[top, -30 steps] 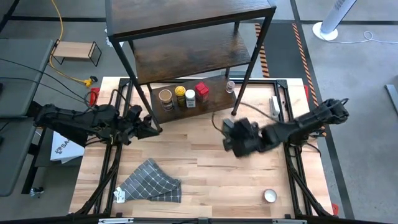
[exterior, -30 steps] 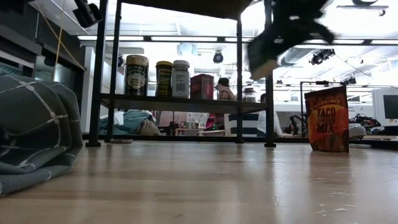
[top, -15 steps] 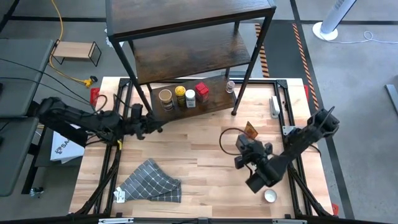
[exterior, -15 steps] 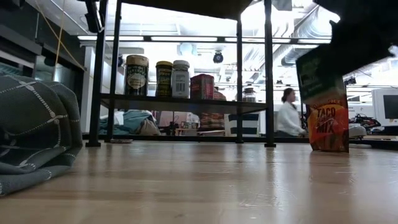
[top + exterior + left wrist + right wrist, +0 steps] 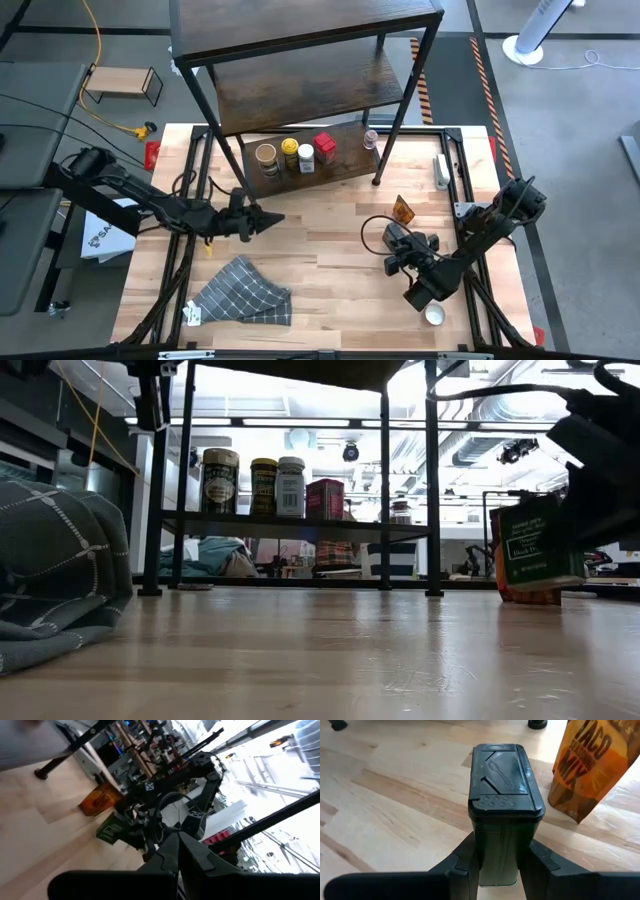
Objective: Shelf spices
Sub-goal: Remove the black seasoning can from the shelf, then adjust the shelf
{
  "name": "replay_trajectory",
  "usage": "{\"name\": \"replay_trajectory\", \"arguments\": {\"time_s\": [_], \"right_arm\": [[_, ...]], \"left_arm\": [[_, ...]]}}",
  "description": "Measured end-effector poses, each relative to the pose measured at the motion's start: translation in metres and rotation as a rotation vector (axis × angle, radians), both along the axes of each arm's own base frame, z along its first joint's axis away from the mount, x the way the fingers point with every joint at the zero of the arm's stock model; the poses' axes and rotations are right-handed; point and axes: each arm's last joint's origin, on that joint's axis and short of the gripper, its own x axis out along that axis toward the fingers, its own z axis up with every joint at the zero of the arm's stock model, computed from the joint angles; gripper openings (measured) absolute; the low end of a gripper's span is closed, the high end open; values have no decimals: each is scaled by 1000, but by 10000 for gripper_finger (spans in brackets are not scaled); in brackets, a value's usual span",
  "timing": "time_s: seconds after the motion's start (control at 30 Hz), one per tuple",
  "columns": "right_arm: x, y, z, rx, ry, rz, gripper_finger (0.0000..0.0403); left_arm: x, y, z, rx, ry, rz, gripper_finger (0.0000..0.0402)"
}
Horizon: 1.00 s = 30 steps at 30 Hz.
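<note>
From above, I see my right pincer (image 5: 398, 243) at centre right over the tabletop (image 5: 330, 250), just below the taco seasoning packet (image 5: 403, 210); my left pincer (image 5: 268, 217), closed on nothing, sits left of centre. Four spice jars (image 5: 290, 154) stand on the shelf (image 5: 300, 90) bottom board (upper middle). Low down, the green tin (image 5: 537, 542) hangs at right. On my right wrist, the fingers (image 5: 547, 857) clamp that tin (image 5: 504, 795).
</note>
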Motion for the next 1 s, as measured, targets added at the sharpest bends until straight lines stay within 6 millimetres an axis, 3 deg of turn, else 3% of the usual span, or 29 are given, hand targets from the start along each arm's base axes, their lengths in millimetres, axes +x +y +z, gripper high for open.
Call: {"name": "replay_trajectory", "arguments": {"time_s": [0.07, 0.27, 0.4, 0.8, 1.0], "right_arm": [[0, 1, -1, 10, -1, 10, 108], [2, 5, 0, 27, 59, 56, 217], [4, 9, 9, 43, 87, 93, 254], [1, 3, 70, -29, 143, 194, 263], [0, -3, 96, -81, 14, 191, 264]], "left_arm": [[1, 0, -2, -8, 6, 1, 0], [0, 1, 0, 5, -1, 19, 0], [-1, 1, 1, 22, -2, 21, 0], [-1, 0, 1, 69, 4, 21, 0], [-1, -11, 10, 153, 53, -39, 0]]}}
